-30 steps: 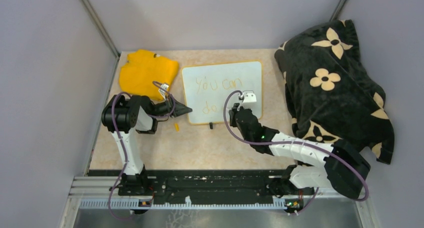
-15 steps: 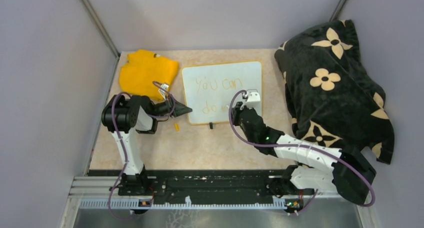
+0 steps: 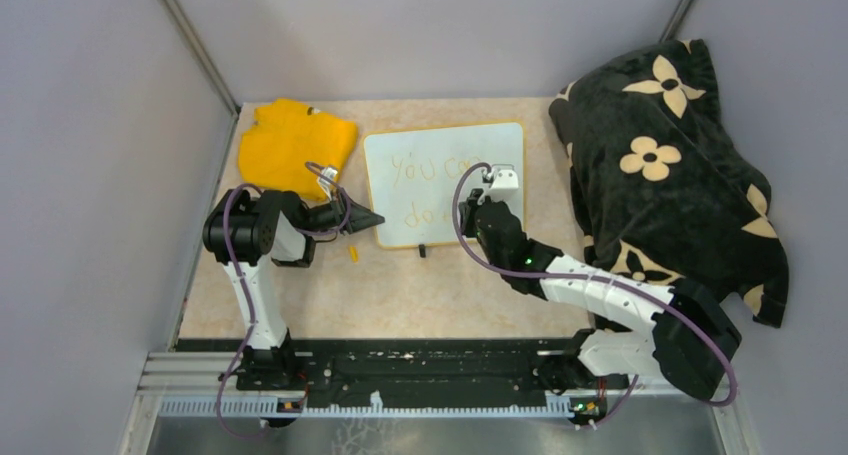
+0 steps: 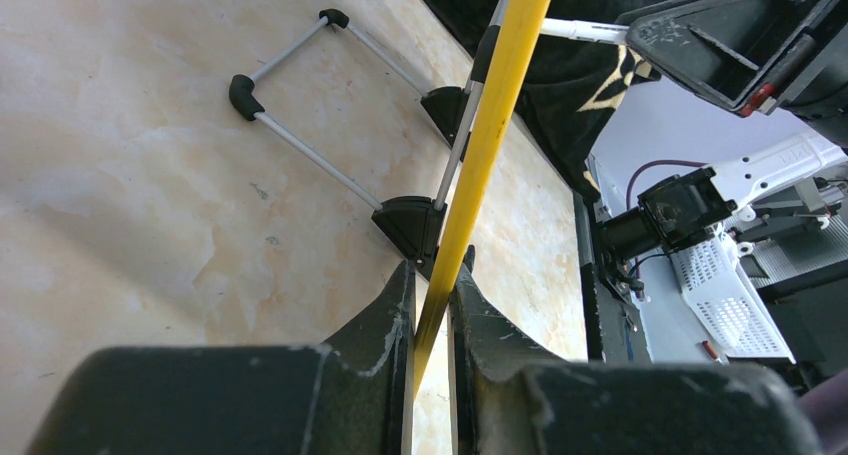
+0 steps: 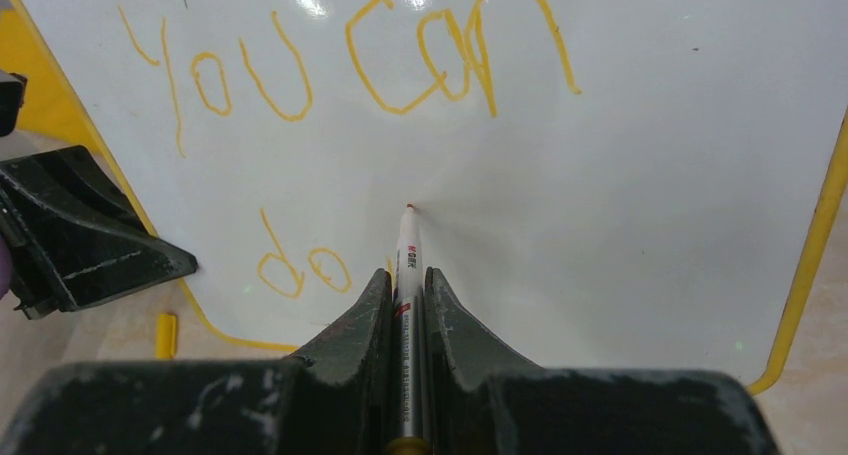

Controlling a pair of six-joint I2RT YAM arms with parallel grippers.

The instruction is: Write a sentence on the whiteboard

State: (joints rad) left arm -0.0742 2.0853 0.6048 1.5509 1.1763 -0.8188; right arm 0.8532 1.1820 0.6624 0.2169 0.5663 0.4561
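Two pincers, both clamped. In the left wrist view the left pincer [image 4: 436, 275] is closed tight on the whiteboard [image 4: 490, 125], which is seen edge-on as a yellow strip with its face hidden. Just beyond, a black foot [image 4: 410, 225] rests on the tabletop [image 4: 150, 175].

In the right wrist view the right pincer [image 5: 406, 273] is squeezed on a white marker [image 5: 407, 250], and the tip touches the board at frame centre. The sentence [image 5: 380, 105] reads "You can" across the top and "do" at lower left. A small yellow piece [image 5: 166, 335] lies on the tabletop just off the board's lower-left corner.

From above, the right wrist covers its own fingers, the marker, the end of "can" and the area right of "do". Farther back, a yellow cloth [image 3: 295, 145] lies at upper left, and a black flowered blanket [image 3: 660, 165] is heaped at the right.
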